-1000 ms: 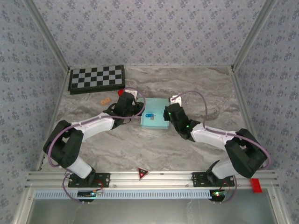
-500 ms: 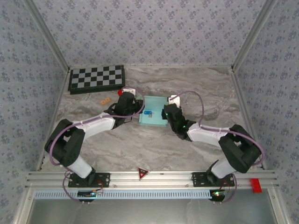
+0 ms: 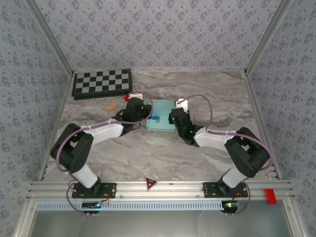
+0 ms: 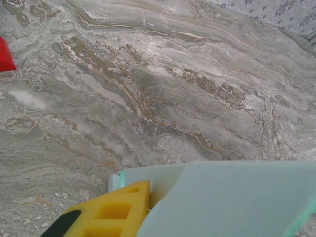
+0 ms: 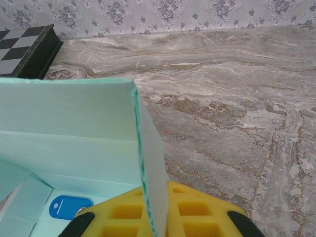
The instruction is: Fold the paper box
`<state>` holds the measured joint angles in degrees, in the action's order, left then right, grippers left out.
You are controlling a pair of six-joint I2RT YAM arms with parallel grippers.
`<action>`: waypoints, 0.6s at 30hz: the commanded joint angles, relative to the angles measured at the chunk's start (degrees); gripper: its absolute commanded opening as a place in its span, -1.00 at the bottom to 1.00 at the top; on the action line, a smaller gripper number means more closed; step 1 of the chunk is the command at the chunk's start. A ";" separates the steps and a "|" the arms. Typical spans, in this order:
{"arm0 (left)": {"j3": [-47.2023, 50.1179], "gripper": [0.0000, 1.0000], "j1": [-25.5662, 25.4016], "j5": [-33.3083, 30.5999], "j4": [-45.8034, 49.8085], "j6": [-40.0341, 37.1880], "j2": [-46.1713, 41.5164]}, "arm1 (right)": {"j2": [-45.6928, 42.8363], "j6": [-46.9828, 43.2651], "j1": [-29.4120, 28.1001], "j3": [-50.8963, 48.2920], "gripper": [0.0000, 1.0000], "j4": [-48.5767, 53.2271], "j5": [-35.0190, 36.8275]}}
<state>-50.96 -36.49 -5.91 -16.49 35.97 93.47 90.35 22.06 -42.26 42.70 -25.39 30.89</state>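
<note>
The left pincer (image 3: 144,115) sat at the left wall of the box (image 3: 162,125); whether it gripped, I could not tell. The box lay mid-desk (image 3: 212,94), nearer the far edge. The right pincer (image 3: 173,118) pinched the right wall upright, likely bracing it for folding.

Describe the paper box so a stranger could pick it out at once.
On the marble table, look right of the checkerboard in the far left corner. Between the left gripper and the right gripper lies the paper box: the only pale cyan card, with a small blue tag on it.
</note>
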 commanded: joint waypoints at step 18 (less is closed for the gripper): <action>4.37 -0.63 -2.17 0.02 -7.31 -0.17 -0.03 | 3.26 -0.35 -1.43 -0.16 -0.82 -10.49 2.32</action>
<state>-47.59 -37.28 -7.57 -22.57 36.07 93.86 93.41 21.61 -42.37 42.76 -30.94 32.88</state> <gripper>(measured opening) 0.187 0.092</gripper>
